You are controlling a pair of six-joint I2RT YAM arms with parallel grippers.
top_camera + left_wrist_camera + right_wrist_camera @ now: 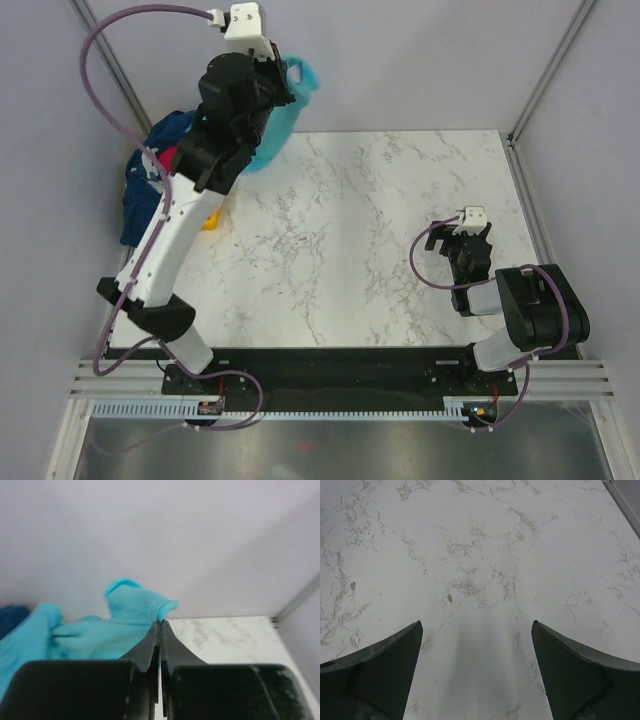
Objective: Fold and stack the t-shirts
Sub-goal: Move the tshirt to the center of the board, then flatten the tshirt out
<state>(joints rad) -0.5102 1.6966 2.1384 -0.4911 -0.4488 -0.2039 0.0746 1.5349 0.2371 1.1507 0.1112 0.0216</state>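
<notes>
My left gripper [290, 75] is raised high at the far left of the table and is shut on the turquoise t-shirt [285, 125], which hangs down from it. In the left wrist view the fingertips [160, 624] pinch a fold of the turquoise t-shirt [100, 635]. A pile with a navy t-shirt [140, 195] and a red t-shirt [165, 158] lies at the left edge. My right gripper [468, 262] is open and empty, low over the marble at the right; its fingers [385, 665] stand wide apart.
A yellow tray [210, 218] peeks out beside the left arm. The marble table [350, 250] is bounded by grey walls at the back and sides, with a metal post [545, 75] at the far right corner.
</notes>
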